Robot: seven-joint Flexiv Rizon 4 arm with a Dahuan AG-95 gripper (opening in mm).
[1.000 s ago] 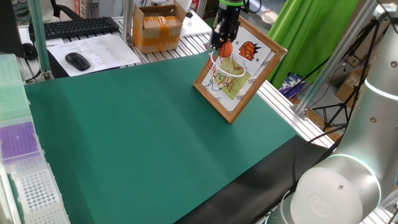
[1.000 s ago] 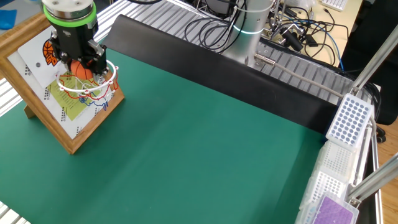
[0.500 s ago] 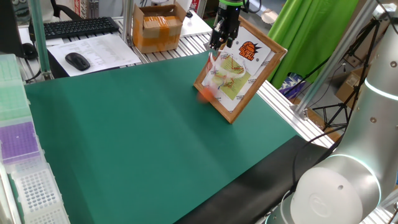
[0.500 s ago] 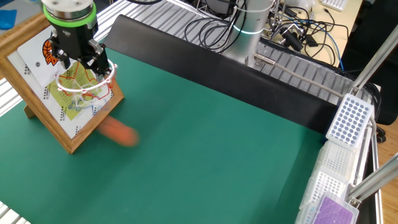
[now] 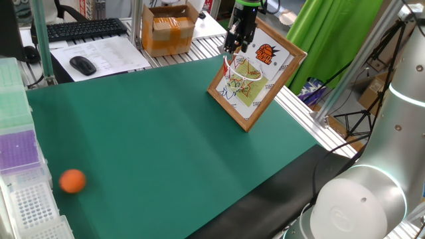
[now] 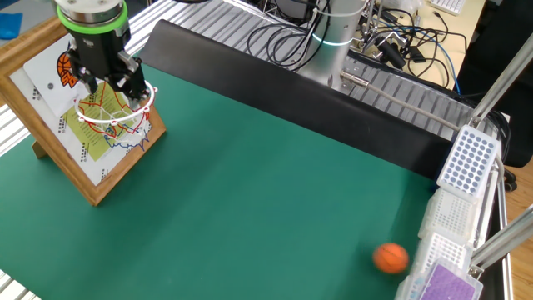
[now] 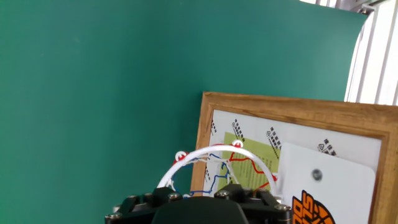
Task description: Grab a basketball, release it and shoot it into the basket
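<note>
Far left in one fixed view, the basketball (image 5: pixel 73 181) is on the green mat (image 5: pixel 166 133) right beside the white pipette-tip racks (image 5: pixel 33 206), well apart from the hoop. It looks a touch blurred, as it is still rolling. The other fixed view agrees: the ball is low on the mat, just beside the racks at that edge.

Moving right, past the computer mouse (image 5: pixel 83 65) and the cardboard box (image 5: pixel 168 28) at the back, we reach the basket (image 5: pixel 240 72), its white ring and net fixed to the wood-framed board (image 5: pixel 255 74). The net hangs empty. Directly above the ring hovers the gripper (image 5: pixel 238 45), fingers parted and nothing between them; the other fixed view shows the same spread fingers (image 6: pixel 127 70) over the rim.

My read on progress: the grab and the release are done, since the hand is empty over the hoop and the ball rolls free on the mat. Whether the shot passed through the net, these frames cannot settle.

Hard to make out: the hand view shows only the dark base of the gripper, with the fingertips cut off at the bottom edge. The ball is out of that view altogether, and the board's right side runs off frame.
</note>
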